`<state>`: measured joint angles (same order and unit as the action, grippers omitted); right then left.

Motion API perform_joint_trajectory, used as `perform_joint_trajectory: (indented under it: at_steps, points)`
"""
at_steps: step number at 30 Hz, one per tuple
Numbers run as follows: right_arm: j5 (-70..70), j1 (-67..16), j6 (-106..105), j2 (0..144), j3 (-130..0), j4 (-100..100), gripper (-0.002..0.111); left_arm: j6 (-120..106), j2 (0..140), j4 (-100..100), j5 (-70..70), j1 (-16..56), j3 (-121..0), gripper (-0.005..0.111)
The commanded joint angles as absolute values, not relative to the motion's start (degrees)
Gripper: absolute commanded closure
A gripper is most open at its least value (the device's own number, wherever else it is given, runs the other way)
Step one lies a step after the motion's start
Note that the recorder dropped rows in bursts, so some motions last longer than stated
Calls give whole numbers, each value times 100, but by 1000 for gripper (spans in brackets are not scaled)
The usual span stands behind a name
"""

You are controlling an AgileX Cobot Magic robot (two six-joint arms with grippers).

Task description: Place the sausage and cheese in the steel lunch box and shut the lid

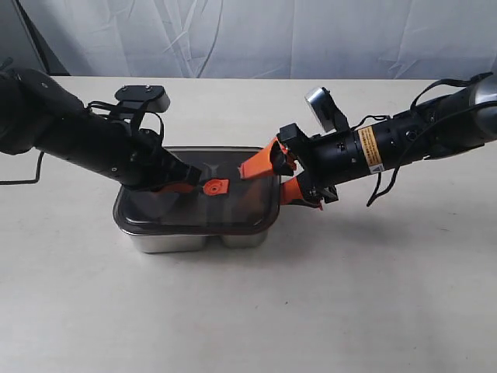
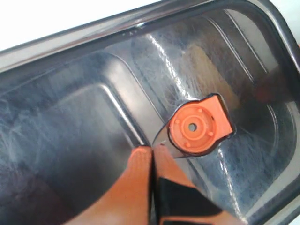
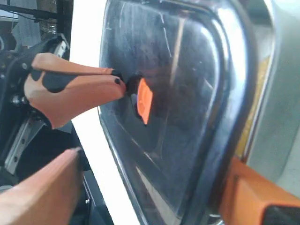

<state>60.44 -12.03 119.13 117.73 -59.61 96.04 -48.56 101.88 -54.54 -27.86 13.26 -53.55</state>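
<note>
The steel lunch box (image 1: 167, 241) stands mid-table with the dark smoky lid (image 1: 233, 210) lying on top of it. My left gripper (image 1: 186, 177) is shut, its tips (image 2: 151, 149) resting on the lid (image 2: 93, 93) right beside the orange valve tab (image 2: 197, 125). My right gripper (image 1: 265, 185) is open, with its fingers on either side of the lid's right end (image 3: 187, 93) and holding nothing. The sausage and the cheese are hidden under the lid; only faint tan and reddish blurs show through it.
A white backdrop cloth (image 1: 272, 35) hangs behind the pale table (image 1: 311, 311). Both arms reach in over the box from the left and the right. Bare tabletop lies in front of the box and to both sides.
</note>
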Motion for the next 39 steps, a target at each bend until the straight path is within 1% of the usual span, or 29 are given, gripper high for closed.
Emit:
perform_joint_trajectory:
  at_steps: [1,3,5,7,8,10,12,16,17,19,21,24,26,29,31,32,33,34,35,39]
  points:
    - [5456,-1135,12065,11722,-6032,9896,34,-4823,10484,-5041,-2771,1381,-5199,107]
    - [5459,-1135,12065,11638,-6082,9995,40,-4823,10484,-5041,-2771,1381,-5199,107]
    - [5437,-1121,12065,11588,-6137,9995,51,-4823,10484,-5041,-2771,1381,-5199,107]
    - [5509,-1022,12065,11577,-6137,9995,59,-4823,10484,-5041,-2771,1381,-5199,107]
    - [5540,-951,12065,11563,-6146,9995,62,-4823,10484,-5041,-2771,1381,-5199,107]
    - [5621,-798,12065,11563,-6146,9995,62,-4823,10484,-5041,-2759,1381,-5199,107]
    - [5661,-661,12065,11563,-6146,9995,59,-4823,10484,-5041,-2735,1381,-5199,107]
    - [5590,-463,12075,11563,-6146,9995,46,-4823,10484,-5063,-2721,1381,-5199,107]
    - [5574,-450,12075,11563,-6146,9995,45,-4823,10484,-5063,-2721,1381,-5199,107]
    - [5651,-411,12075,11563,-6146,9995,48,-4823,10484,-5063,-2721,1381,-5199,107]
    - [5940,-411,12075,11563,-6146,9995,57,-4823,10484,-5063,-2721,1381,-5199,107]
    - [6474,-411,11992,11563,-6146,9855,86,-4823,10484,-5118,-2679,1381,-5199,107]
    - [6776,-411,11843,11563,-6146,9779,108,-4823,10484,-5164,-2679,1381,-5199,107]
    - [6907,-582,11843,11563,-6146,9754,108,-4823,10462,-5179,-2590,1381,-5199,107]
    - [6770,-953,11756,11563,-6146,9739,108,-4823,10462,-5193,-2566,1381,-5199,107]
    - [6298,-1291,11747,11563,-6146,9881,108,-4823,10462,-5193,-2551,1381,-5199,107]
    - [6025,-1433,11747,11563,-6146,9995,108,-4823,10462,-5193,-2551,1381,-5199,107]
    - [5352,-1733,11759,11563,-6146,9995,108,-4823,10462,-5193,-2551,1381,-5199,107]
    - [5011,-1903,11759,11563,-6132,9995,108,-4823,10462,-5193,-2551,1381,-5199,107]
    - [4326,-2073,11782,11563,-6168,9995,108,-4823,10462,-5193,-2551,1381,-5199,107]
